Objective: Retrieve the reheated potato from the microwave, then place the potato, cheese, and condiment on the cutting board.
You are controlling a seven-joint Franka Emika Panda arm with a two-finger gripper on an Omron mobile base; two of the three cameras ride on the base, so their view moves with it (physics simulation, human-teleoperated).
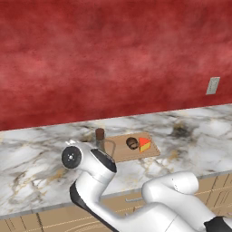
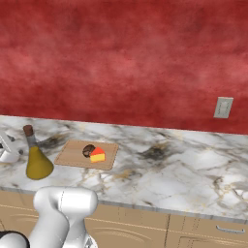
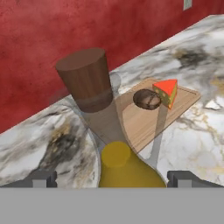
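Bottle (image 3: 114, 144) is framed between wide-spread claw (image 3: 112, 178) fingers, ungripped; potato (image 3: 147, 99) and cheese (image 3: 167, 92) are seen touching on board (image 3: 144, 122).

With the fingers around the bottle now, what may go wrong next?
1. The condiment bottle is tall with a narrow neck; open fingers that close off-centre on its round belly might tip it.
2. The potato and cheese already sit on the cutting board's far half, so the bottle could bump them when set down.
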